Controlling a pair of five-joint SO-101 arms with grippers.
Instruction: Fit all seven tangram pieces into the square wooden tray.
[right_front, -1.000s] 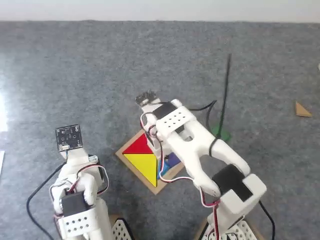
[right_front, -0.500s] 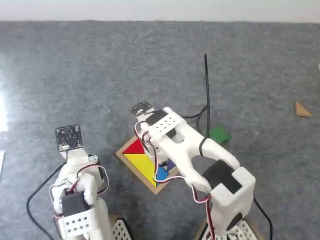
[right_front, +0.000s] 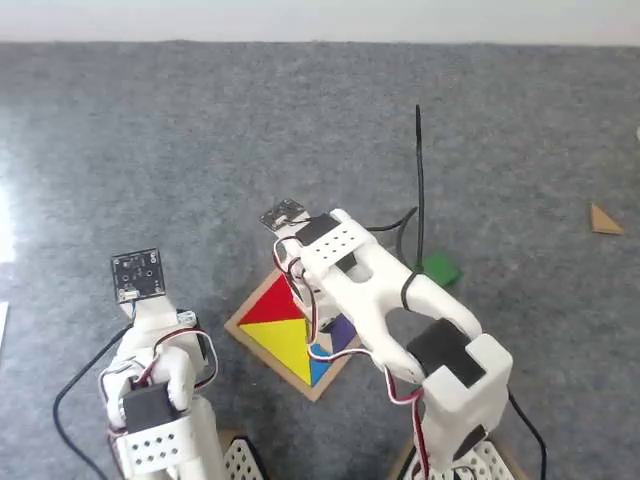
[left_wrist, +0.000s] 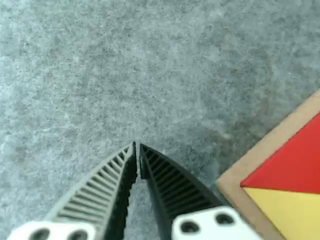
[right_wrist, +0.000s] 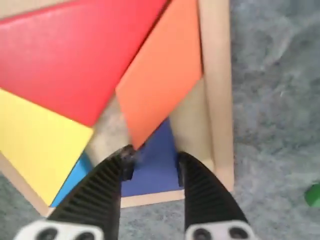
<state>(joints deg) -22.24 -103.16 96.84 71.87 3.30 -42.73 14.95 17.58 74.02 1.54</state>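
Note:
The square wooden tray (right_front: 250, 338) lies in front of the two arms and holds a red triangle (right_front: 270, 305), a yellow triangle (right_front: 287, 340), a light blue piece (right_front: 321, 371) and a dark blue piece (right_front: 343, 329). My right gripper (right_wrist: 152, 157) is open low over the tray (right_wrist: 215, 75), its fingers on either side of the dark blue piece (right_wrist: 152, 172). An orange piece (right_wrist: 162, 80) lies tilted beside the red triangle (right_wrist: 75, 55), its tip near one finger. My left gripper (left_wrist: 136, 146) is shut and empty over the carpet, just off the tray's corner (left_wrist: 235, 180).
A green piece (right_front: 438, 268) lies on the grey carpet just right of the right arm. A tan triangle (right_front: 603, 220) sits far off at the right edge. A black cable (right_front: 419, 180) rises behind the right arm. The left arm (right_front: 150, 390) stands at the lower left.
The right arm has swung left and down over the tray. The tray has turned and slid slightly to the left. The left arm has kept still.

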